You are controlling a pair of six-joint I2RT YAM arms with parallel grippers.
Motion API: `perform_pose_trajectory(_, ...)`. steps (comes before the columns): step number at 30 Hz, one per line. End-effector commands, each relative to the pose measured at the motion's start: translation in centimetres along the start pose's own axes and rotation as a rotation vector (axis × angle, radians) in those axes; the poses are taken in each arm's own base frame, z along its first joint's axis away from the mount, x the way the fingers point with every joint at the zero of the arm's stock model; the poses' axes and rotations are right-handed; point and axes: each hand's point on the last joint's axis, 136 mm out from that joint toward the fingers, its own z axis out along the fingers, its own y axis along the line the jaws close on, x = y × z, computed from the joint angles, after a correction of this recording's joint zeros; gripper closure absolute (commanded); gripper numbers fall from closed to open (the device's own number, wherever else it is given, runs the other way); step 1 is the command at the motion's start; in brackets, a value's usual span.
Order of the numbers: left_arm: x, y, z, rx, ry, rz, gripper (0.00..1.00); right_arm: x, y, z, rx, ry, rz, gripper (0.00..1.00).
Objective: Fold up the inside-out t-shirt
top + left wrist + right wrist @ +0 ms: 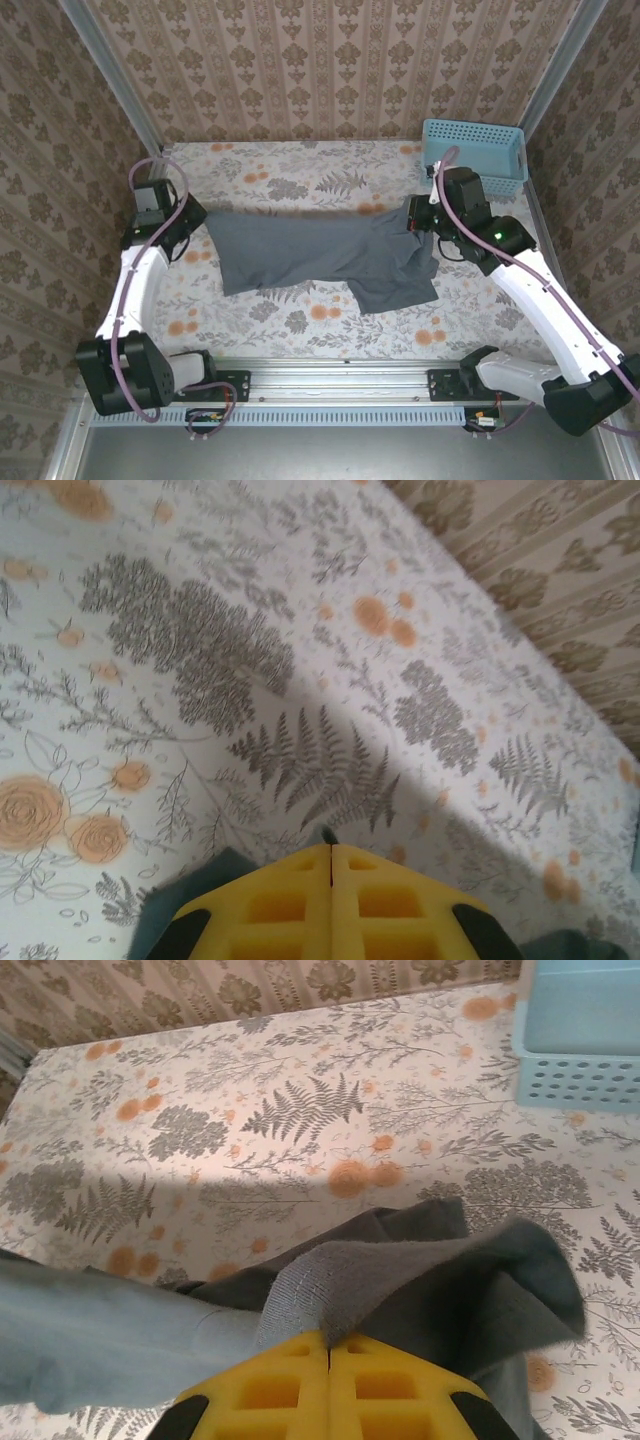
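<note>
Right gripper: yellow fingers pressed together, pinching raised fold of inside-out t-shirt. Wrist view shows stitched hem and grey fabric bunched over fingertips.
Left gripper: fingers closed, small tuft of grey fabric nipped at tip, more fabric at either side.
Top view adds overall lie: inside-out t-shirt stretched across mid-table between both grippers, one part trailing toward near edge.
Light blue perforated basket at far right corner, apart from shirt.
Floral tablecloth beneath.
</note>
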Motion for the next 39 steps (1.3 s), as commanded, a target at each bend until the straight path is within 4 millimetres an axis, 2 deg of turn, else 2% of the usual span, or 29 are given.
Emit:
perform_pose_trajectory(1,0.0,0.8,1.6,-0.044,0.028,-0.015,1.00,3.9,-1.8,3.0,0.074,0.138,-0.006,1.00)
perform_pose_trajectory(6,2.7,3.2,5.8,-0.145,0.217,-0.043,1.00,7.3,-1.6,7.3,0.067,0.256,0.011,1.00)
perform_pose_trajectory(11,4.2,2.9,8.7,-0.161,0.317,0.020,1.00,9.4,-2.3,10.8,0.100,0.325,-0.009,1.00)
perform_pose_trajectory(15,4.1,3.1,10.9,-0.176,0.335,0.022,0.97,9.1,-2.2,13.1,0.105,0.346,-0.023,1.00)
perform_pose_trajectory(21,2.6,2.6,14.3,-0.164,0.326,0.036,1.00,6.9,-3.6,16.4,0.185,0.332,-0.018,1.00)
perform_pose_trajectory(24,2.7,2.9,15.5,-0.173,0.350,0.040,0.94,6.7,-4.5,17.4,0.224,0.337,-0.011,1.00)
perform_pose_trajectory(25,3.0,3.0,15.9,-0.174,0.365,0.038,0.89,6.7,-4.4,17.7,0.225,0.341,-0.012,1.00)
perform_pose_trajectory(28,3.7,3.3,16.0,-0.172,0.390,0.027,0.74,7.3,-4.3,18.3,0.216,0.360,-0.013,1.00)
perform_pose_trajectory(32,4.4,3.5,14.8,-0.157,0.375,0.024,0.57,7.7,-5.1,18.7,0.242,0.370,-0.015,1.00)
perform_pose_trajectory(39,6.7,5.3,11.4,-0.169,0.341,-0.022,0.48,8.2,-6.4,18.7,0.262,0.385,0.005,1.00)
